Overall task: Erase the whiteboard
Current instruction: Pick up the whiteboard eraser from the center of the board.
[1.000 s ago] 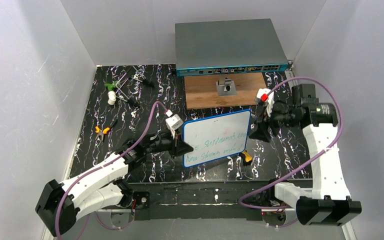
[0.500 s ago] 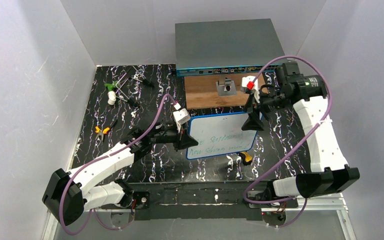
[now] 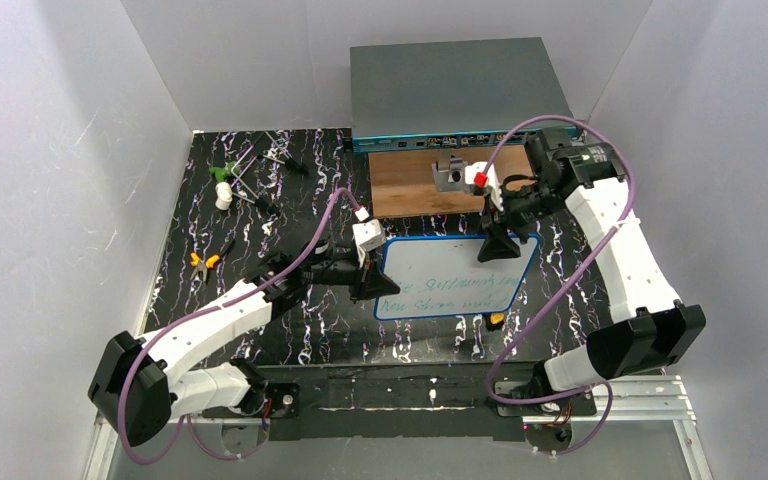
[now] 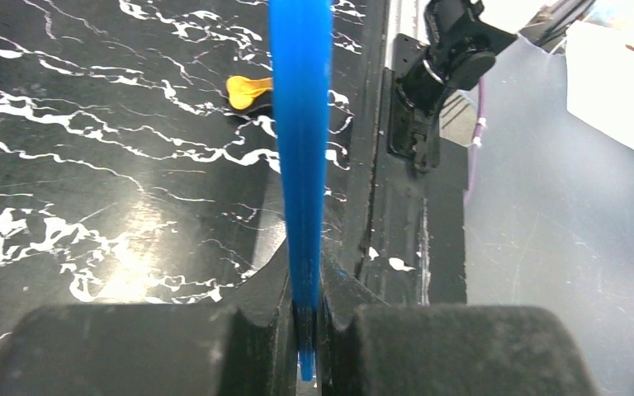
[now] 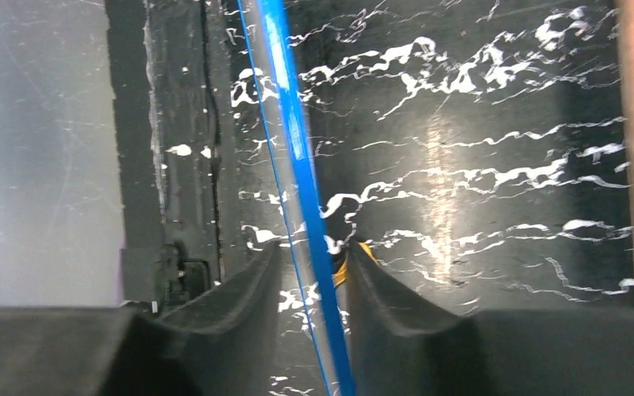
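Left tool (image 4: 304,312) pinches the whiteboard (image 3: 457,282) by its left blue rim, mid-tabletop (image 3: 260,250). Right tool (image 5: 312,262) straddles the far rim, half-wide, no visible grip. Green writing unwiped. Judgement: positioning step; wiping next needs an eraser, none identified.

No word or number can be read for sure. On the whiteboard (image 3: 457,277) there are two lines of green handwriting, seen from the top camera, but the letters are too small and blurred to make out any word. The grey box (image 3: 455,85) at the back has a row of ports along its front, and any marks beside them are too small to read. The two wrist cameras see the whiteboard only from its blue edge, so the writing is hidden there.
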`<state>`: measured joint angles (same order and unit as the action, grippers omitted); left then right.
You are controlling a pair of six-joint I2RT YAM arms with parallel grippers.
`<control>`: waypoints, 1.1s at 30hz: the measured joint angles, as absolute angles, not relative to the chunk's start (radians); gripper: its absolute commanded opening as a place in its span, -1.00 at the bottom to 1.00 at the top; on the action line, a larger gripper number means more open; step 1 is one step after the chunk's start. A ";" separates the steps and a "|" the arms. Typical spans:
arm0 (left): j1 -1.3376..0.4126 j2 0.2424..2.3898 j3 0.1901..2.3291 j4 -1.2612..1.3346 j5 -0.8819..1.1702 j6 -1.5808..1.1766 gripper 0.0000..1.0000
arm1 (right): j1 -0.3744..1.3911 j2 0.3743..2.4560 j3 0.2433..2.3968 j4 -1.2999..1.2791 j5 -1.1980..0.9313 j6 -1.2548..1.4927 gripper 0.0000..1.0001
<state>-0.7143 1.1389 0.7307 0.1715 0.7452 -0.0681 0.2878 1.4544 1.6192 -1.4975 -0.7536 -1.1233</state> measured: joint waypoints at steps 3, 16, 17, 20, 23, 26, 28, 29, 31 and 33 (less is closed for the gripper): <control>-0.717 1.147 0.731 0.168 0.767 -0.057 -1.00 | 0.302 1.475 1.607 -1.514 -0.753 -1.144 -0.97; -0.701 1.166 0.729 0.214 0.738 -0.073 0.29 | 0.309 1.448 1.600 -1.535 -0.737 -1.105 -0.97; -0.700 1.171 0.733 0.234 0.718 -0.088 0.49 | 0.306 1.441 1.599 -1.517 -0.719 -1.075 -0.97; -0.699 1.173 0.735 0.279 0.654 -0.120 0.96 | 0.272 1.431 1.598 -1.469 -0.682 -1.013 -0.97; -0.696 1.148 0.727 0.303 0.575 -0.151 0.97 | 0.201 1.427 1.598 -1.449 -0.670 -0.962 -0.97; -0.695 1.072 0.696 0.307 0.495 -0.193 0.97 | 0.128 1.422 1.598 -1.434 -0.655 -0.936 -0.97; -0.695 1.004 0.658 0.320 0.430 -0.260 0.97 | 0.085 1.415 1.598 -1.425 -0.641 -0.925 -0.97; -0.695 0.974 0.633 0.334 0.406 -0.300 0.97 | 0.071 1.409 1.598 -1.424 -0.632 -0.915 -0.97; -0.696 0.948 0.595 0.356 0.387 -0.378 0.97 | 0.058 1.395 1.598 -1.420 -0.614 -0.890 -0.97; -0.711 0.965 0.579 0.360 0.363 -0.466 0.95 | 0.041 1.369 1.578 -1.405 -0.598 -0.860 -0.97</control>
